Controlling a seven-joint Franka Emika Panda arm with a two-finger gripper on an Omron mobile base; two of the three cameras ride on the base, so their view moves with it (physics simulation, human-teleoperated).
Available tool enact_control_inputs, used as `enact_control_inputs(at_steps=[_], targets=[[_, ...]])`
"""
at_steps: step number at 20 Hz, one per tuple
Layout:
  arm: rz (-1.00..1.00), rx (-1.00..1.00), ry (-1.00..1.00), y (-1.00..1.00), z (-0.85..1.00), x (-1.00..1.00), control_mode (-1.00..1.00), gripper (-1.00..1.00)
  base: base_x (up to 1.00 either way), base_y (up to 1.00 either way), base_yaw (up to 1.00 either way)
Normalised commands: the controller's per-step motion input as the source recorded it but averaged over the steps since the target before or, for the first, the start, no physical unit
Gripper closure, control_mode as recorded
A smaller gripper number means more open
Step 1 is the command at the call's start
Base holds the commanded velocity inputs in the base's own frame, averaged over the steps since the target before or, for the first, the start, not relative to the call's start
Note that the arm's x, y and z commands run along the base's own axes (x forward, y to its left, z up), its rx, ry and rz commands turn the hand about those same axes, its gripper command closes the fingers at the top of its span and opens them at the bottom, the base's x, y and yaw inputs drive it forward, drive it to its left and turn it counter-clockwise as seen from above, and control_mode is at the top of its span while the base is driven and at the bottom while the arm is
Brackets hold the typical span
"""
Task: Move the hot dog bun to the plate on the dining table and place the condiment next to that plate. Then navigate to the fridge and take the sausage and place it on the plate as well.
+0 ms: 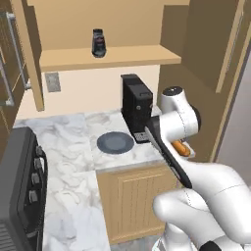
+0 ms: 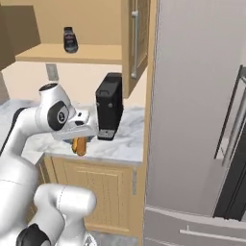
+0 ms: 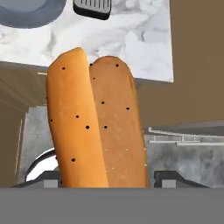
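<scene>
Orange-brown hot dog bun (image 3: 96, 122) sits clamped in the gripper (image 3: 104, 180), lifted past the marble counter (image 1: 73, 142) edge; blue-grey plate (image 1: 115, 142) lies left; coffee machine (image 2: 109, 106) behind.

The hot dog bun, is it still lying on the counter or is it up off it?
Up off it: the hot dog bun sits between the fingers, with counter edge and floor visible behind it.
</scene>
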Motion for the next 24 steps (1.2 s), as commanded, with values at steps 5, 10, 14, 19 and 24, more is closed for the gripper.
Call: enact_control_inputs(at_steps=[5,10,14,19,24], targets=[[0.00,0.00,0.00,0.00,0.00,0.00,1.00,1.00,-0.84,-0.55,-0.30],[0.00,0.00,0.00,0.00,0.00,0.00,1.00,1.00,-0.04,-0.74,-0.75],[0.00,0.00,0.00,0.00,0.00,0.00,1.00,1.00,0.00,-0.87,-0.74],[0.00,0.00,0.00,0.00,0.00,0.00,1.00,1.00,0.00,-1.00,-0.67],[0.00,0.00,0.00,0.00,0.00,0.00,1.00,1.00,0.00,-1.00,-0.66]])
